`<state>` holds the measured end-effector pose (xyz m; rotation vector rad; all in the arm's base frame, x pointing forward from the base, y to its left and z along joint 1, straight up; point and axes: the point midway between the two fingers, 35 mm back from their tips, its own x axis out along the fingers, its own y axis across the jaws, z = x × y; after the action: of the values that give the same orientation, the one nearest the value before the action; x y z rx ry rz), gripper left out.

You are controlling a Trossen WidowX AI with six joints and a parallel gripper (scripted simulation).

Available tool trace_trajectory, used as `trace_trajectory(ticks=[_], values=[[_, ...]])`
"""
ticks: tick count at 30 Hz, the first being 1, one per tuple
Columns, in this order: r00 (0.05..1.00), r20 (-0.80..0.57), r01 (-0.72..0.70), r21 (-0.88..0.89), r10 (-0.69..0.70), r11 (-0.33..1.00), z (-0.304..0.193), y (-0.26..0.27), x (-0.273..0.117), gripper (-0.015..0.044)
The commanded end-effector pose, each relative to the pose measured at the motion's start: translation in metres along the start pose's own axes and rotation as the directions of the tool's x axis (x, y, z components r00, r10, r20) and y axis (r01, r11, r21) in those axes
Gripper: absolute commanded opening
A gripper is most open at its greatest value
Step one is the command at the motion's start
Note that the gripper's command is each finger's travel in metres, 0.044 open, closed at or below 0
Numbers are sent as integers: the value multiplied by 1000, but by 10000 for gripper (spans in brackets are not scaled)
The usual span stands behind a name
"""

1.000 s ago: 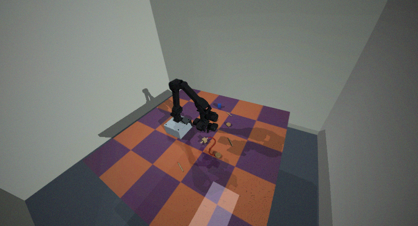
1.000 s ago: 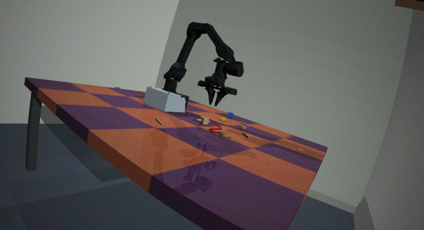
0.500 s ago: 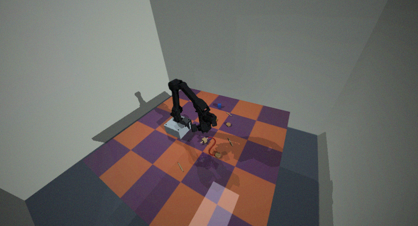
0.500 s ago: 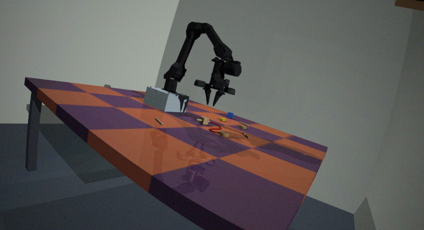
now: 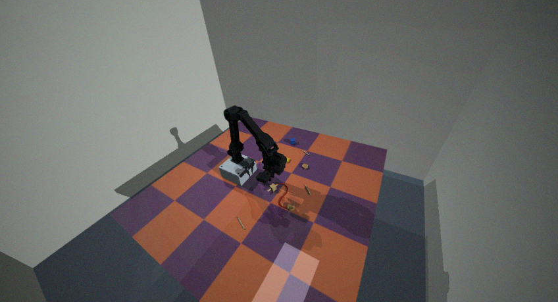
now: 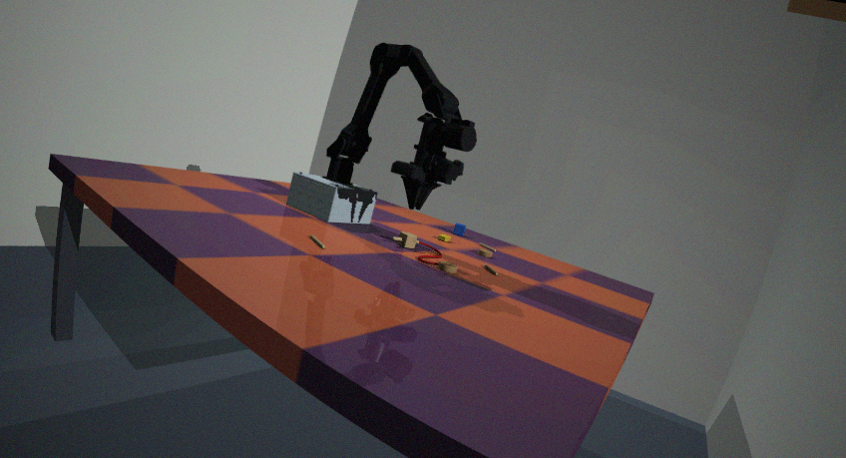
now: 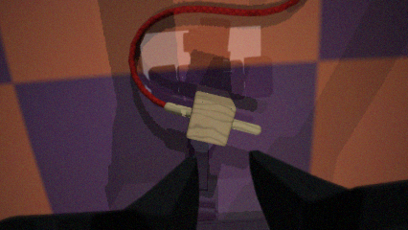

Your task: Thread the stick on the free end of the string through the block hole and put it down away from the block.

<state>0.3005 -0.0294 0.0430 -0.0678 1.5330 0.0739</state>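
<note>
The wooden block [image 5: 273, 187] [image 6: 407, 239] [image 7: 211, 118] sits on the table near the robot's base. The stick [image 7: 247, 127] [image 6: 397, 238] is in its hole and pokes out at both sides: a bare end on one side, and the end joined to the red string [image 7: 133, 57] [image 6: 438, 252] on the other. The string curves over the table to the round button [image 5: 290, 207] [image 6: 448, 267]. My gripper [image 7: 223, 162] [image 6: 415, 209] is part open and empty, above the table and near the block, touching neither block nor stick. In the top view its fingertips are hard to make out.
Loose sticks [image 5: 307, 189] [image 5: 240, 222] [image 5: 305, 152] lie around. A round wooden piece [image 5: 304, 166] [image 6: 486, 252], a yellow piece [image 5: 287, 160] [image 6: 444, 237] and a blue cube [image 5: 292, 141] [image 6: 459, 229] are farther off. The pale robot base [image 6: 311, 197] is close to the block.
</note>
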Motion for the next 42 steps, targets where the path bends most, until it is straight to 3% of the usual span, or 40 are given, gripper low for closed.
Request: trace_trajectory(ticks=[1, 10, 42], values=[[1000, -4, 6, -713, -14, 702, -7, -16, 1, 125], [1000, -8, -2, -939, -15, 345, -11, -22, 2, 125], [1000, -8, -2, -939, -15, 345, -9, -23, 22, 125]])
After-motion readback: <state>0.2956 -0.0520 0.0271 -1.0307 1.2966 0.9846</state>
